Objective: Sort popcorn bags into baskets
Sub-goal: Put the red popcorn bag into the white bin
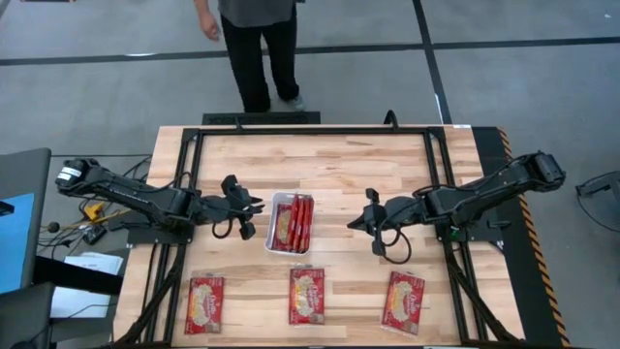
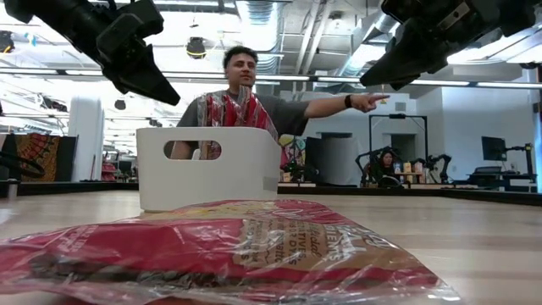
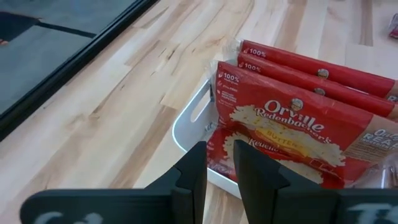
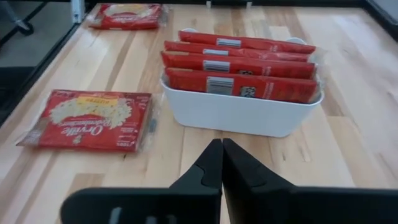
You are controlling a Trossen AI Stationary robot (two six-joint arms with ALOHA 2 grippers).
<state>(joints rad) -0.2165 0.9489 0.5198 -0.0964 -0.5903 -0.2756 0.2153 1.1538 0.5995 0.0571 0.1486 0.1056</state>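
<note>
**Three bags still out, basket nearly packed**

Three popcorn bags are lying flat in a row along the near edge of the table (image 1: pixel 339 165): one at the left (image 1: pixel 204 303), one in the middle (image 1: pixel 306 296), one at the right (image 1: pixel 404 301). They're well apart from each other, which I'd guess is deliberate, so a gripper can come down on one without nudging its neighbour.

Biggest thing after the table is the pair of arms. Both sit mid-table, one on each side of the basket (image 1: pixel 272 229), and both hang in the air above the wood, not touching anything. The left gripper (image 1: pixel 244 209) is just left of the basket, fingers parted a little and holding nothing. The right gripper (image 1: pixel 365 219) is further off to the right with its fingers pressed together, also empty.

The white basket has several bags (image 4: pixel 241 84) standing on edge, packed side by side like files. That's probably the only way this many fit, since the bin is barely bigger than one bag.

A person (image 1: pixel 254 39) stands beyond the far edge, pointing an arm sideways.

My read: mostly done, three pickups left.
</note>
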